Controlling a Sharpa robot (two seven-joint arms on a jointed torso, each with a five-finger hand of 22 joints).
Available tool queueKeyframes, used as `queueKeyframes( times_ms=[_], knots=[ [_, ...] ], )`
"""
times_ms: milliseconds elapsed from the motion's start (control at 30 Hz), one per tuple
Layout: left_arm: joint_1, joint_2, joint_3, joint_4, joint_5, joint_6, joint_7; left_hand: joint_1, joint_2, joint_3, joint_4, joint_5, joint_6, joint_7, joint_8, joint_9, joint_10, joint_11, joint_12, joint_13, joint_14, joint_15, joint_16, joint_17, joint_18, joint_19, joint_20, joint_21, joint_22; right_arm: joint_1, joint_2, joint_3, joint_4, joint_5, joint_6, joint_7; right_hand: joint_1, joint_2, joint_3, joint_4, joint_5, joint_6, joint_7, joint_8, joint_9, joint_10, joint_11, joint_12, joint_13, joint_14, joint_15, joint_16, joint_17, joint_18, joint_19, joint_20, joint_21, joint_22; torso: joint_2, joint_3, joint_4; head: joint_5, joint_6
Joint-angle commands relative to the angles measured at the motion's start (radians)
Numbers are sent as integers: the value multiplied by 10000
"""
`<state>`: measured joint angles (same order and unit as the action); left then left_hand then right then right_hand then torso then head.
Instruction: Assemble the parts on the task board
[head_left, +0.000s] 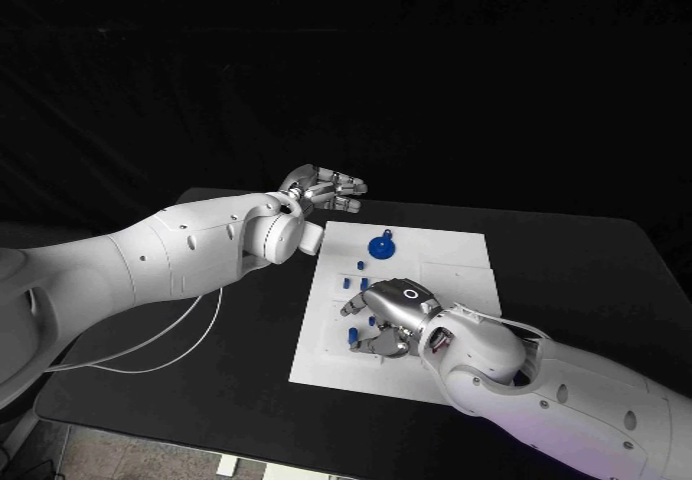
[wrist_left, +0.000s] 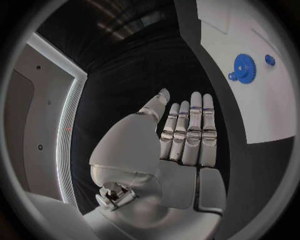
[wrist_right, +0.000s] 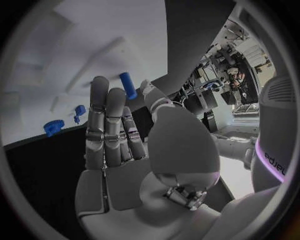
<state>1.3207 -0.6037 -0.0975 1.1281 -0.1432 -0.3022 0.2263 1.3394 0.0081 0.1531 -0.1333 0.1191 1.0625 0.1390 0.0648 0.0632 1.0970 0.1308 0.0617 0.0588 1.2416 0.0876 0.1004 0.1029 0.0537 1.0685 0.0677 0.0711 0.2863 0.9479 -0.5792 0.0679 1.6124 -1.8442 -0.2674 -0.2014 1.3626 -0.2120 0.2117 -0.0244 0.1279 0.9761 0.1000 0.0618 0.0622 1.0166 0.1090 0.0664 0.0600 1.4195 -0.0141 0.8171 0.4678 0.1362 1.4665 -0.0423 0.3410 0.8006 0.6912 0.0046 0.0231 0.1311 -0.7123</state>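
Right hand (head_left: 392, 315) is hovering low over the near half of the task board (head_left: 459, 262), fingers straight, close together, gripping nothing. A blue peg (wrist_right: 127, 85) is standing upright just beyond its fingertips. Left hand (head_left: 326, 188) is idling flat and empty off the board's far corner, near the blue gear (head_left: 382, 246); the right is judged better placed.

A white task board (head_left: 462, 250) lies on a black tabletop (head_left: 606, 260). The blue parts on it include a toothed blue gear (head_left: 381, 247) and a small blue peg (head_left: 361, 265). Both arms are white, the left hand (head_left: 326, 188) and right hand (head_left: 389, 318) silver, the right with a black patch ringed white.
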Motion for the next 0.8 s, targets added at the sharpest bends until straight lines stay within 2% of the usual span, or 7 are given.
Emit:
queueKeyframes(
  times_ms=[33,200,300,433,567,733,800],
  knots=[
    [5,14,10,6,49,128,49,11,50,-73,-10,-44,-71,-17,-24,-8,-51,-9,-4,-5,-41,1,-46,16,-96,59,9,41,-10,5,-157,122,171,564,-652,221,47,78,8,82,68,154,17,1,-2,95,-52,75,-8,-5,15,22,-17,184,368,75,-37,-11,-5,0,-5,-75,58],
    [6,-46,9,37,60,134,52,-13,59,-94,13,-42,-76,-14,-24,-8,-48,-9,-1,-4,-45,4,-45,16,-96,61,14,40,-32,16,-724,707,440,1317,-814,-67,-456,556,103,189,382,759,252,14,16,1573,-365,454,2,4,-167,13,-36,54,356,-66,4,-38,0,9,-46,-267,154],
    [7,-85,8,37,81,129,78,-50,60,-112,43,-46,-101,-13,-24,-8,-36,-11,-1,-4,-43,7,-43,18,-98,63,18,37,-40,54,-1087,1041,493,1787,-691,-318,-525,638,417,116,-363,1219,25,62,80,2757,-806,1237,273,29,-423,-2,-20,-74,370,-265,16,-48,-12,36,-89,-361,217],
    [7,-126,6,33,99,115,139,-60,62,-122,69,-42,-87,-20,-21,-7,2,-24,2,-4,-38,2,-38,21,-100,67,18,34,-55,213,-1793,1431,518,3027,-183,-721,-877,739,372,-145,-281,1922,-224,23,247,2460,-1224,4514,2730,141,-714,-15,95,-498,403,-640,136,-45,-47,50,-165,-443,245],
    [-9,-150,1,50,107,121,182,-56,67,-113,100,-38,-81,-28,-22,-6,88,-47,0,-6,-33,-8,-34,25,-106,76,11,31,-84,398,-2481,1592,638,4383,578,-1207,-1134,938,798,-3,63,2281,-441,25,731,1326,-1455,8419,6484,16,-848,1247,1516,-592,371,-816,1161,574,-81,71,-195,-591,272],
    [-77,-282,-4,183,91,466,453,-124,-15,-130,156,-19,-106,-39,-18,-5,360,-116,-8,-4,-49,-18,-46,22,-138,60,9,15,-143,605,-3280,1673,769,6039,2102,-2216,-1614,981,1155,571,-14,2125,-542,15,1407,2262,-1467,10331,9507,38,-844,2504,3803,-541,374,-813,1926,1301,-78,93,-250,-869,365],
    [-97,-310,-4,210,79,562,570,-147,-64,-142,168,-10,-128,-35,-22,-6,387,-125,3,1,-37,-20,-41,24,-148,61,5,11,-169,639,-3507,1685,788,6494,2665,-2691,-1796,1212,1298,695,-559,2074,-514,27,1565,2434,-1469,10594,10010,31,-842,2743,4280,-527,354,-805,2301,1621,-89,91,-229,-933,340]
  ],
)
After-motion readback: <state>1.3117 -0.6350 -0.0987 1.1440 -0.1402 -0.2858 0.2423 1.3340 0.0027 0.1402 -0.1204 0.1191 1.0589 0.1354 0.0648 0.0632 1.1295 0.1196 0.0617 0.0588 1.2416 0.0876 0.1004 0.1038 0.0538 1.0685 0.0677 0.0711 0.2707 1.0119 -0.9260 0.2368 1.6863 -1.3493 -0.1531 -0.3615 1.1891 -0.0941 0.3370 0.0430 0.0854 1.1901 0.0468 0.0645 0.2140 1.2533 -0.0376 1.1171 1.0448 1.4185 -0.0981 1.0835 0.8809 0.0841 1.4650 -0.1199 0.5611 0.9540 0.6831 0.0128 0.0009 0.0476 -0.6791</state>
